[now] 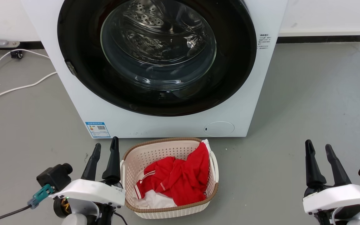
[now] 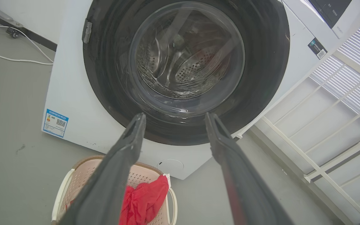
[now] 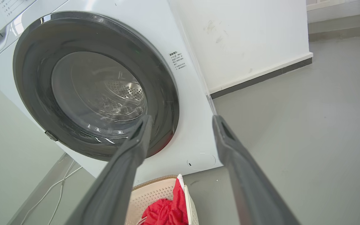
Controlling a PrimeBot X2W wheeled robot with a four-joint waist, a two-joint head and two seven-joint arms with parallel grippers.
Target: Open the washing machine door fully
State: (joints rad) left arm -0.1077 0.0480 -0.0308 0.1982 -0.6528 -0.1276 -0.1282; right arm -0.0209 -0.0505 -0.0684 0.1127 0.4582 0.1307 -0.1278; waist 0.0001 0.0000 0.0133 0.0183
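Observation:
The washing machine (image 1: 173, 125) is a white front-loader standing straight ahead. Its door (image 1: 83, 47) is a round glossy black ring with a clear glass bowl, and it lies shut flat against the front (image 2: 105, 72) (image 3: 33, 81). The steel drum shows through the glass. My left gripper (image 1: 105, 150) is open at the lower left, well short of the machine. My right gripper (image 1: 318, 148) is open at the lower right, also apart from it. Both hold nothing. In the left wrist view the two fingers frame the door's lower part (image 2: 174, 116) (image 3: 181, 118); in the right, the door's right edge and the white front beside it.
A cream laundry basket (image 1: 130, 162) with red and white clothes sits on the grey floor right before the machine, between my grippers. White cables (image 1: 17, 87) trail on the floor at the left. A white wall with dark skirting (image 1: 320, 39) runs behind.

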